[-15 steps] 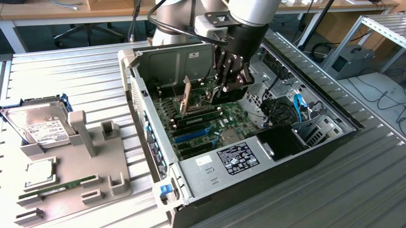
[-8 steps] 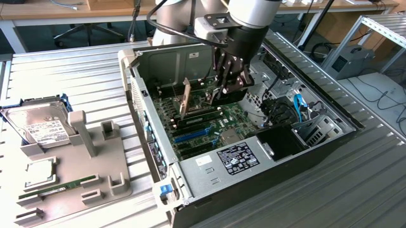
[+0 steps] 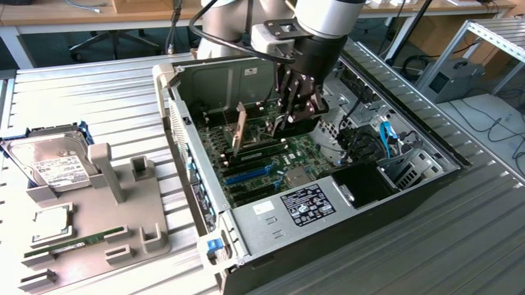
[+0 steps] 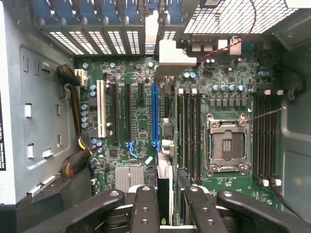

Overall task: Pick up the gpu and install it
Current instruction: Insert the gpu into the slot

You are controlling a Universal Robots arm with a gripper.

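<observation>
The gripper (image 3: 289, 120) is seen lowered inside the open computer case (image 3: 426, 184), its fingers (image 4: 144, 208) closed narrowly on the top edge of the gpu (image 4: 164, 160). The card is held upright on edge, just over the motherboard (image 3: 283, 157), and in the wrist view it is lined up beside the blue slot (image 4: 155, 114); it is not yet seated. Its silver end bracket (image 4: 167, 53) is seen short of the rear slot openings of the case. On the exterior view's left, a grey holder tray (image 3: 98, 239) is placed on the table, with the hard drive (image 3: 53, 163), a processor (image 3: 51, 222) and a green memory stick (image 3: 75, 242) on it.
</observation>
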